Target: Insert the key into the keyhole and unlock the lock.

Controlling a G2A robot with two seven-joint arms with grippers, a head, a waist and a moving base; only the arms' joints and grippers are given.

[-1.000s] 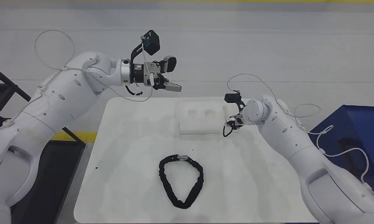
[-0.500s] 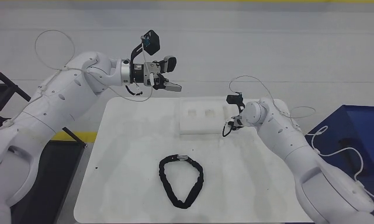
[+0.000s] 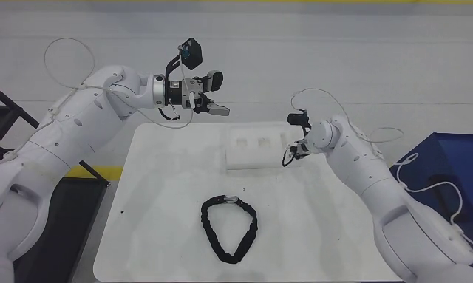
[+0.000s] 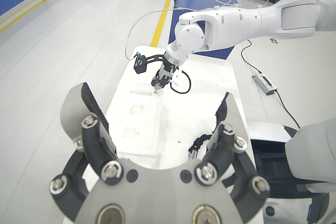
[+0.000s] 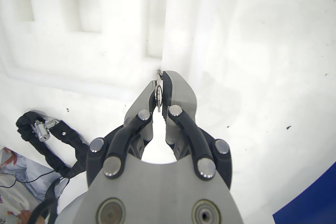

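Right wrist view has the right hand at mid-frame, pads drawn narrow on the key. The key shows edge-on with its ring between the pads, just over the end of a long slot in the foam tray. The lock, a black-sleeved chain with a metal cylinder, lies at lower left of that frame, well apart from the key. In the top view it is a closed loop at lower centre of the desk. The left hand hangs wide open and holds nothing.

The key looks light, thin, stiff and slick, so it may pivot in the pads. It is best pinched flat across its head, with the blade free. The chain looks limp. Its cylinder would likely slide or roll under a push, so it is best held on the metal body.
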